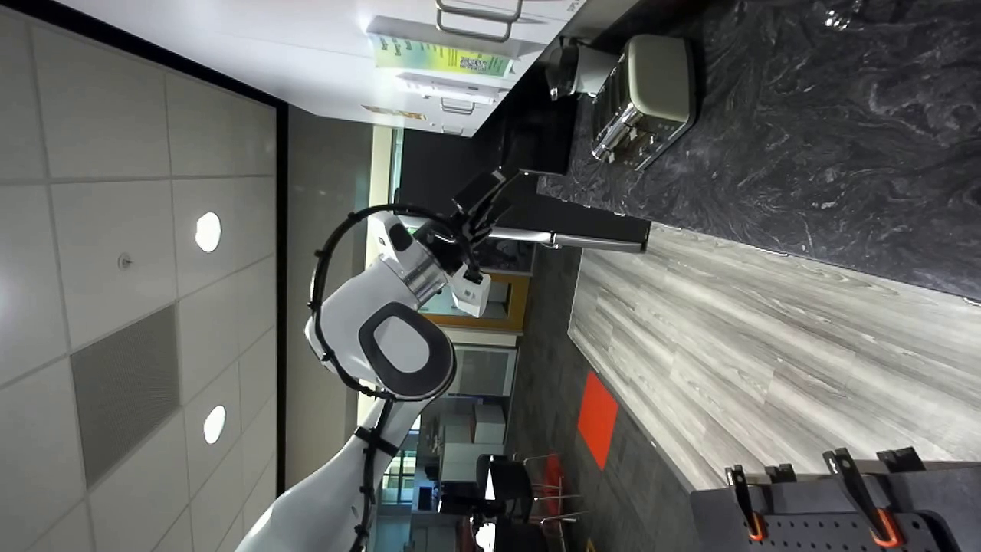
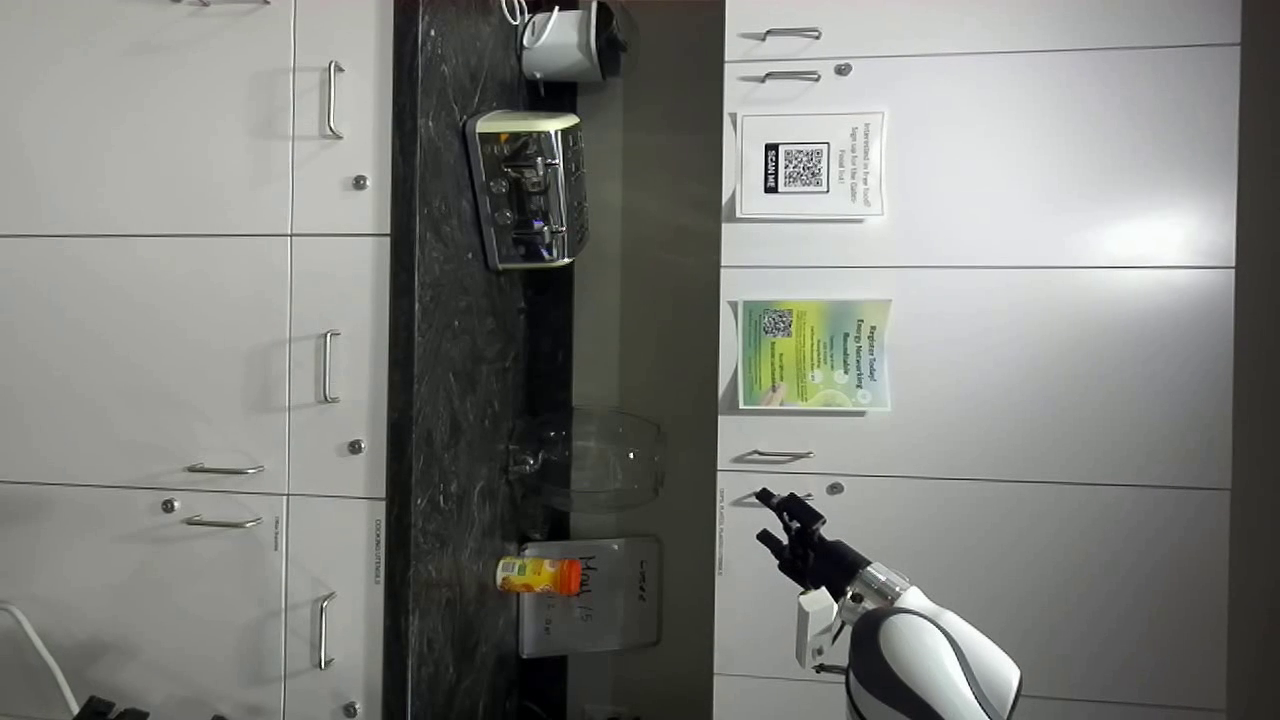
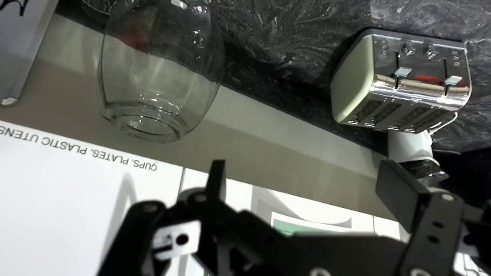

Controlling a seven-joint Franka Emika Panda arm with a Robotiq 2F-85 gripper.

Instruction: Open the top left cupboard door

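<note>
Wrist view is showing the gripper (image 3: 303,182) spread; the likely stiff, slick cupboard door (image 2: 1010,550) is seemingly needing its bow handle (image 2: 808,497) pulled.

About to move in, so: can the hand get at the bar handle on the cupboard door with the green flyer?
Probably yes: the hand is open, and nothing visible blocks the bar handle, though they are apart.

Poster (image 2: 814,355): "Register Today!"; sheet (image 2: 811,205): "SCAN ME"; door (image 2: 980,540): "CUPS, PLATES…"

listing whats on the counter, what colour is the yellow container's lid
The lid is orange, showing best in an exterior view.
</note>
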